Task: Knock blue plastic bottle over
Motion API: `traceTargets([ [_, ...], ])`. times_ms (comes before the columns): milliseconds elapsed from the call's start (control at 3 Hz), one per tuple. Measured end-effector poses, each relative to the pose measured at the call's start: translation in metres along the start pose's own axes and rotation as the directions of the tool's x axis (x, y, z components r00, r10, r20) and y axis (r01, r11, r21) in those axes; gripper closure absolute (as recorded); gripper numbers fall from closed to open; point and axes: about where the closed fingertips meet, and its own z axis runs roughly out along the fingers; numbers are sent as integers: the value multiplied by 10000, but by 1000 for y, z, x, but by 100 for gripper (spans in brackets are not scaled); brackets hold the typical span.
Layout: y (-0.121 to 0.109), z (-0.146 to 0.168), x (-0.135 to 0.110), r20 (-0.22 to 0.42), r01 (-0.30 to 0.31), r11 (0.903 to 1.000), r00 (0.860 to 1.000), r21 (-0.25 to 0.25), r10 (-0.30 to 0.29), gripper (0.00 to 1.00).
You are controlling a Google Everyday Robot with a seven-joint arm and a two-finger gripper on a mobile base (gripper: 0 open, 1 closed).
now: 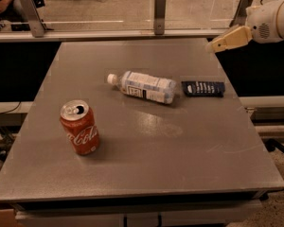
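1. Bottle (146, 87): it lies on its side near the middle of the worktop (180, 155). The cap (112, 78) points left and the base is just beside the dark packet (203, 88). You may judge the knock-over as done.
2. Handling: the wall is thin clear plastic, so expect a light, smooth, easily dented body. How full it is cannot be told. Lying down, it will likely roll at a slight touch.
3. Where to take hold: if you must reposition it, close across the labelled mid-body, where the wall runs straightest. The narrow cap end would probably pivot.
4. End effector (214, 45): it is raised over the worktop's far right corner, well apart from the bottle. Its fingers are wide open and hold nothing.
5. Arm (272, 20): it enters from the right edge, with the tip angled down and leftward.
6. Can (80, 127): it stands upright at front left, well apart from the bottle.
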Motion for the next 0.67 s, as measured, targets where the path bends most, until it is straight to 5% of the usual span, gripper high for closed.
traceTargets([
  [333,-54,-59,14,807,-670,9785,9954,1950,521,0],
  [667,-69,-69,13,1041,-757,9650,9933,2510,508,0],
])
